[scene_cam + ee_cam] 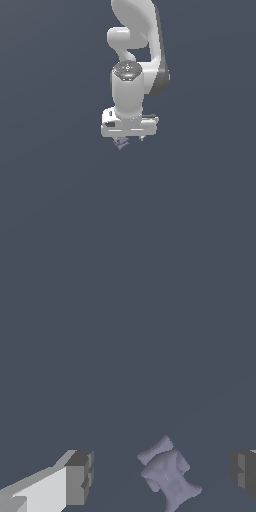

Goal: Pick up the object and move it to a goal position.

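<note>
The object [167, 473] is a small lavender-grey, lumpy, ridged block. In the wrist view it lies between my two fingertips, nearer one of them, and touches neither. In the exterior view only a small part of the object [120, 143] peeks out under the white hand. My gripper [162, 475] is open, with the jaws wide apart on either side of the block. In the exterior view the gripper [129, 137] hangs straight down from the white arm, its fingers mostly hidden by the hand.
The white Panda arm [132, 65] rises above the gripper in the exterior view. The ground is a plain dark grey-blue surface [60, 200] with no other objects in sight.
</note>
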Available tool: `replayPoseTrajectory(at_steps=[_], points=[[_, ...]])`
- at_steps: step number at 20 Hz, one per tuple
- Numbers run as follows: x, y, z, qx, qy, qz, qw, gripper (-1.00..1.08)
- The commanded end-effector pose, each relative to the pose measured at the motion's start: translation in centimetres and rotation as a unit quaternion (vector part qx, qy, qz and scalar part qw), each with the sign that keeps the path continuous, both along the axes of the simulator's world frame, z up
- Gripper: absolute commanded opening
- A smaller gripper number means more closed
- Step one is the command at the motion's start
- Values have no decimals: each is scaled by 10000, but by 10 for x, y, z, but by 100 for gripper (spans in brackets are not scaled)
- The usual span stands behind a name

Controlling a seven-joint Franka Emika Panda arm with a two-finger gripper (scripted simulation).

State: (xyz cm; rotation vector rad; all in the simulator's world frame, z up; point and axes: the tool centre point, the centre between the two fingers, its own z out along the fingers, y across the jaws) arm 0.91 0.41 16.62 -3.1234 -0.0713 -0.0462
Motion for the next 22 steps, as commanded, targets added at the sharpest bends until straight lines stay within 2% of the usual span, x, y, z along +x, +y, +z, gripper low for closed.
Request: replayPoseTrajectory(at_steps=[1, 15, 22], points=[[0, 0, 0, 0, 0, 0, 10000, 100], [1, -13, 7, 46, 5, 25, 10000, 100], [-6, -16, -1, 19, 13, 293, 9996, 100]])
